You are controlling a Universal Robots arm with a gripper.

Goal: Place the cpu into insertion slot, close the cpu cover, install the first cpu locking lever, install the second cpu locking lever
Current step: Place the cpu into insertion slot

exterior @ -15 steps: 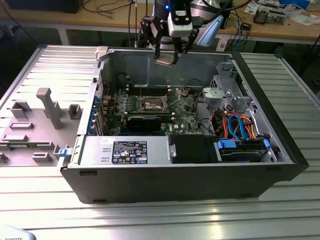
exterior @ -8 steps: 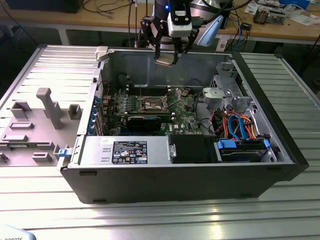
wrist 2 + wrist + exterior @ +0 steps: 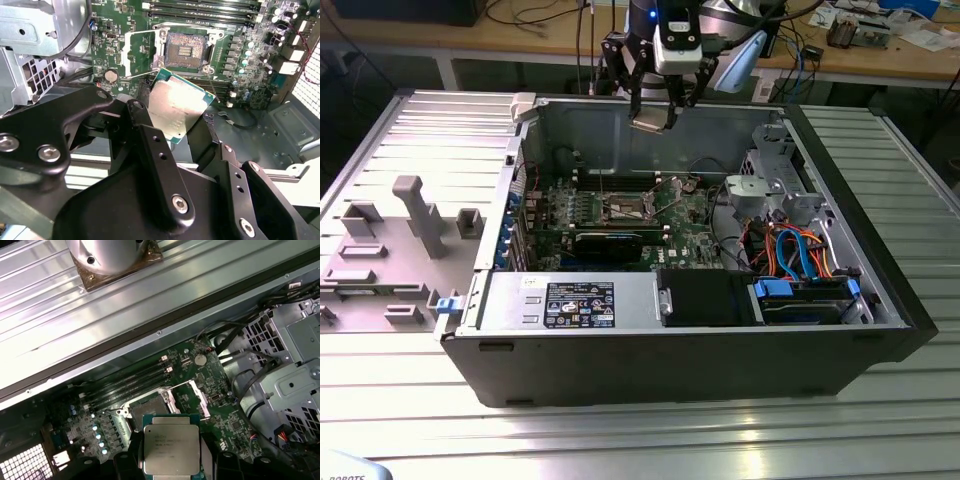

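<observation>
Clamped on the cpu (image 3: 177, 107), the gripper (image 3: 172, 119) has its two black fingers (image 3: 150, 142) pressed against opposite edges of the chip, so the jaws stand only as far apart as the chip is wide. The cpu's dull silver top faces the cameras in both wrist views, with a green border showing round it. In the exterior view the gripper (image 3: 653, 116) hangs high over the back wall of the computer case (image 3: 880, 290), holding the cpu (image 3: 650, 125) well apart from the green circuit board (image 3: 690, 235) below.

On that board the insertion slot (image 3: 186, 50) lies bare, its dark centre ringed by a silver rim. The cpu cover (image 3: 142, 52) is flipped up beside it, a thin silver frame with a square window. Long narrow memory slots (image 3: 205, 7) run just beyond the insertion slot. A silver drive cage (image 3: 775, 185) stands towards the exterior view's right, and a grey moulded tray (image 3: 390, 250) lies on the slatted metal table (image 3: 640, 440) at the exterior view's left.
</observation>
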